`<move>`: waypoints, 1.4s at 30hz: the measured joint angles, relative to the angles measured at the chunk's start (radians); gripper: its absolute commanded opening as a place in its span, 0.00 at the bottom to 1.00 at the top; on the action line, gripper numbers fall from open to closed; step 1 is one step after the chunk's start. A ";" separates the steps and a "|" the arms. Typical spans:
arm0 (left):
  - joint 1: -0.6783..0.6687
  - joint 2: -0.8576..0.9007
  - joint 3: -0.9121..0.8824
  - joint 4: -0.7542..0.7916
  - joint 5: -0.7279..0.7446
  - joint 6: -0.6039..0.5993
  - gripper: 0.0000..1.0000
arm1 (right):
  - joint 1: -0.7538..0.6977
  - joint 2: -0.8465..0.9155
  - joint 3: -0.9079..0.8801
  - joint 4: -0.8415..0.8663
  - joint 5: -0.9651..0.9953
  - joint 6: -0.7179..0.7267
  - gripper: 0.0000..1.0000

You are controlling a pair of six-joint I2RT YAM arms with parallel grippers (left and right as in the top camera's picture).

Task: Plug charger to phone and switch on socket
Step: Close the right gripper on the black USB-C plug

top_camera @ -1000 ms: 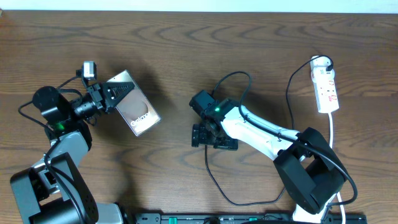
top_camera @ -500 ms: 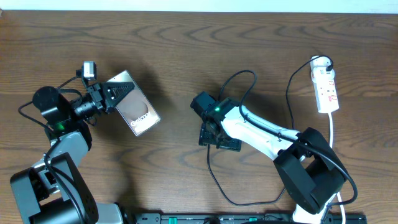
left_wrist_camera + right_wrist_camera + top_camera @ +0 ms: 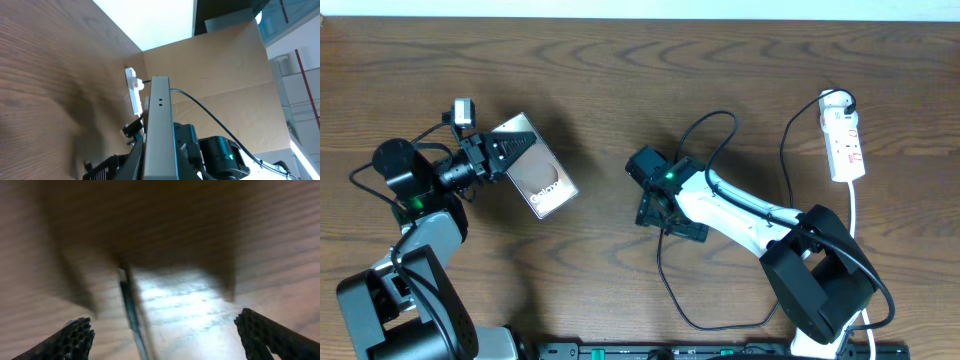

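The left gripper (image 3: 490,152) is pinched on the far-left end of the phone (image 3: 540,180). The phone is at the left of the table (image 3: 620,90), its long axis slanting from far left to near right, Galaxy face up. The right gripper (image 3: 167,332), spread wide and holding nothing, hovers mid-table over the charger (image 3: 131,312) tip. The socket (image 3: 844,140) lies far right.

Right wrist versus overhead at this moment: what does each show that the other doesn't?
Right wrist only: the right gripper wide open, with the charger lying blurred on the table between its fingers, not gripped. Overhead only: the phone clamped in the left gripper, and the socket near the table's right end. Both: the charger and the wooden table.
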 measured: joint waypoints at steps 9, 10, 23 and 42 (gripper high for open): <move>0.000 0.000 0.000 0.000 0.000 0.003 0.07 | -0.029 0.000 0.000 0.006 -0.037 0.050 0.86; 0.000 0.000 0.000 0.000 0.000 0.003 0.07 | -0.035 0.000 0.000 -0.005 -0.039 0.059 0.85; 0.000 0.000 0.000 0.000 0.000 0.003 0.07 | -0.047 0.041 0.004 0.004 -0.053 0.085 0.81; 0.000 0.000 0.000 0.000 0.000 0.003 0.07 | -0.047 0.044 0.007 0.003 -0.048 0.087 0.32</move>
